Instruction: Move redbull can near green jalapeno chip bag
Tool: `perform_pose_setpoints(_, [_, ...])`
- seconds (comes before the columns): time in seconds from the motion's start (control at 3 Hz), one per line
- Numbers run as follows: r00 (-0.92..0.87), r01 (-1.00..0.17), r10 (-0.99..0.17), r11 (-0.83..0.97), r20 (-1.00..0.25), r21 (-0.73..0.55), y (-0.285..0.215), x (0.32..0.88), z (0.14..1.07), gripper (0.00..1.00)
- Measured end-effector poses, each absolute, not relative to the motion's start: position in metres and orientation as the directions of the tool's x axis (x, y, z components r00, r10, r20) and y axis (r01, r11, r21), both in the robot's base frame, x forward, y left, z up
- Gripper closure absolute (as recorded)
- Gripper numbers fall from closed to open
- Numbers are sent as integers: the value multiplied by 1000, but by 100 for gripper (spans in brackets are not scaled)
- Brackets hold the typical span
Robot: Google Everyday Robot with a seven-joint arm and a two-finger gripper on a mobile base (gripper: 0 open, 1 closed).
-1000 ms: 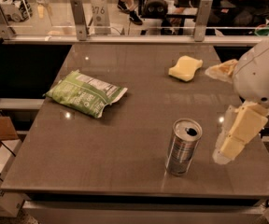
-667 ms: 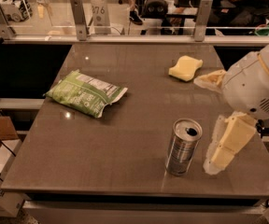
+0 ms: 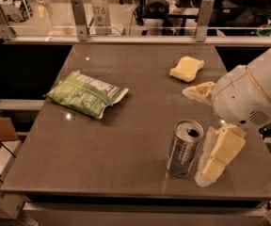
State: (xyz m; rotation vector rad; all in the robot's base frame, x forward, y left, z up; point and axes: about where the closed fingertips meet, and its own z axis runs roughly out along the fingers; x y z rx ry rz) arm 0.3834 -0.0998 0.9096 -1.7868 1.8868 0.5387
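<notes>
The redbull can [image 3: 184, 148], silver with an open pull-tab top, stands upright near the table's front edge, right of centre. The green jalapeno chip bag [image 3: 86, 94] lies flat on the left side of the table, well apart from the can. My gripper [image 3: 210, 125] is at the right of the can, open. One pale finger [image 3: 221, 154] hangs close beside the can's right side. The other finger [image 3: 199, 91] sits farther back. The can is not held.
A pale yellow sponge [image 3: 187, 68] lies at the back right of the brown table [image 3: 126, 145]. A rail with metal posts [image 3: 79, 18] runs along the far edge. The table's front edge is just below the can.
My arm and gripper have moved left, closer to the can. The near finger now sits right beside it. The can, bag and sponge have not moved.
</notes>
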Motion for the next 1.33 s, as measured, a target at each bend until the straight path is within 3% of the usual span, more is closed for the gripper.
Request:
perform_pose_setpoints(0.33, [-19,-998,-797,49,-604,-34,-93,380,907,18])
perform_pose_setpoints(1.33, [-12,-999,-798,38,-603,-30,-80,394,918,88])
